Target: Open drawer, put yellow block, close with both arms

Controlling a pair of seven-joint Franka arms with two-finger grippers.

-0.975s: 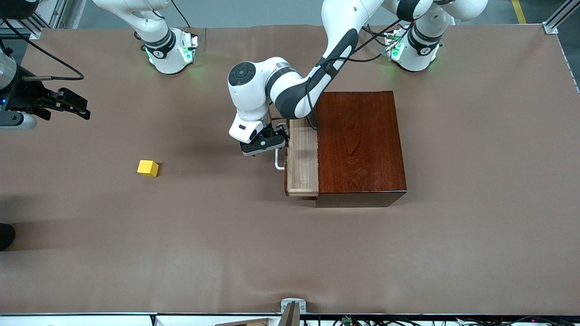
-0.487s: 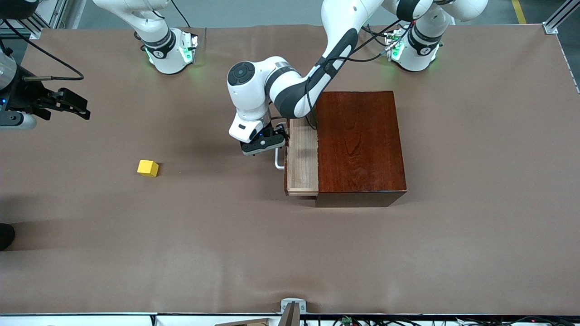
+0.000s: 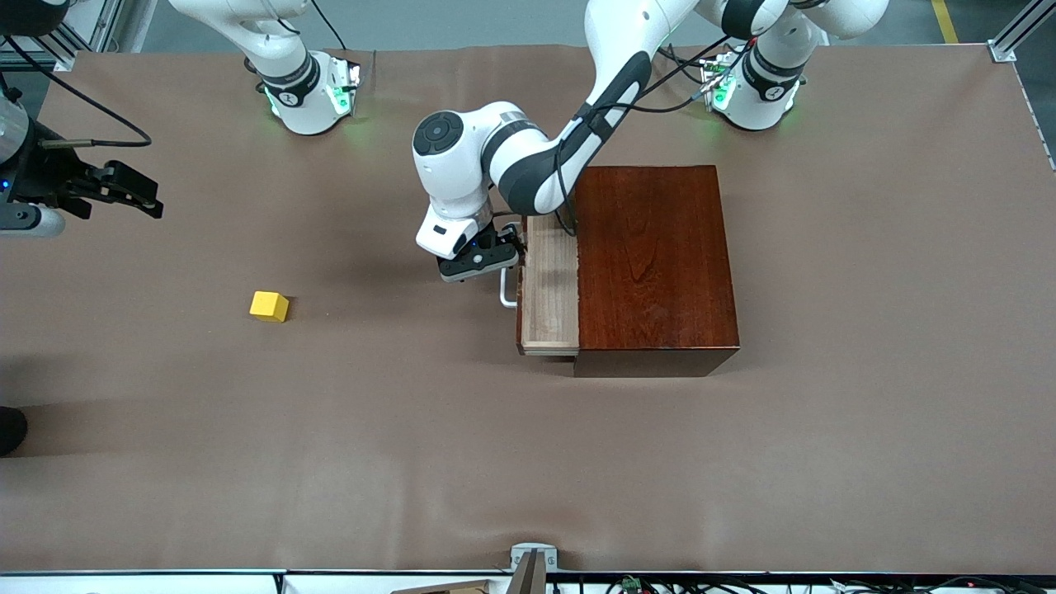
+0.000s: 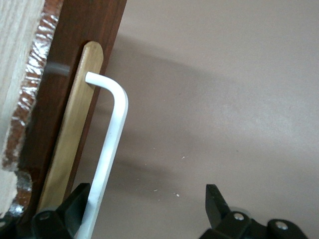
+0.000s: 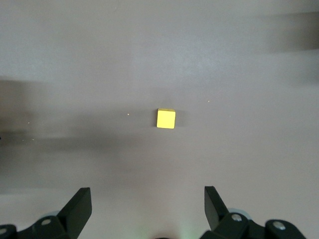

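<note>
Sliding partly out of the box (image 3: 656,264), the drawer (image 3: 551,289) looks stiff; its handle (image 4: 107,149) sits between the left gripper (image 3: 480,262)'s spread, non-gripping fingers. Block (image 3: 269,306), toward the right arm's end, looks light; right gripper (image 5: 144,211) hangs open above it.
</note>
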